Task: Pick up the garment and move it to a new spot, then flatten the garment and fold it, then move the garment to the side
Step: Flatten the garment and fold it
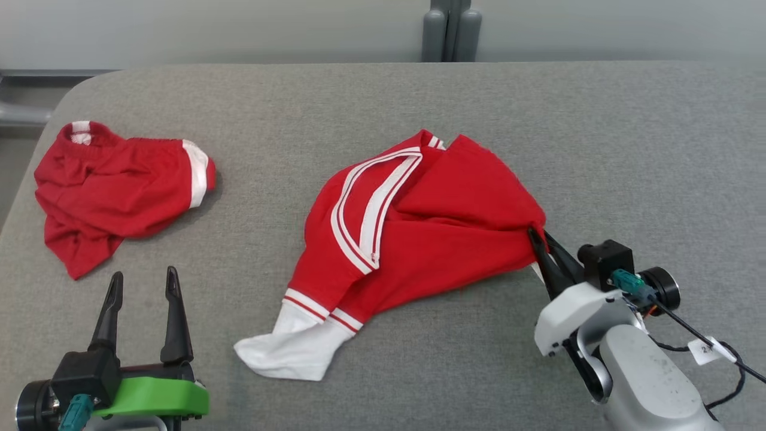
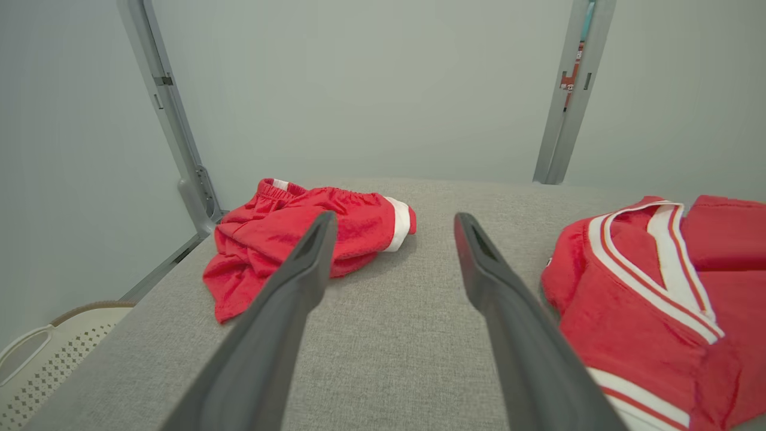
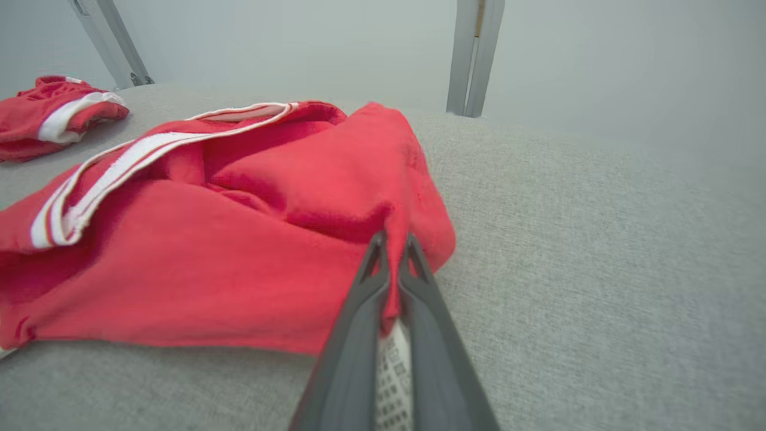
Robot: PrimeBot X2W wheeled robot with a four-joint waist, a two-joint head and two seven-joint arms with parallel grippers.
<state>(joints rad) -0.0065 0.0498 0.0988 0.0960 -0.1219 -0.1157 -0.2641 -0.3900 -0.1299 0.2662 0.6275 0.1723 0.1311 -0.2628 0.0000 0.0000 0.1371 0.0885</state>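
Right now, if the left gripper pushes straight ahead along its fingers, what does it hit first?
Can't be told: whether the open left gripper is level or angled down, and whether it would meet or pass above the red shorts, doesn't show; depth is unclear.

Grey fabric table (image 1: 628,149); pale wall (image 2: 371,90); grey metal post (image 1: 450,33) behind.

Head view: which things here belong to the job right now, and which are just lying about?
In the job: red fabric top with white-striped V-neck; right gripper, shut on its edge; left gripper, open, empty.
Lying about: crumpled red shorts with white trim.
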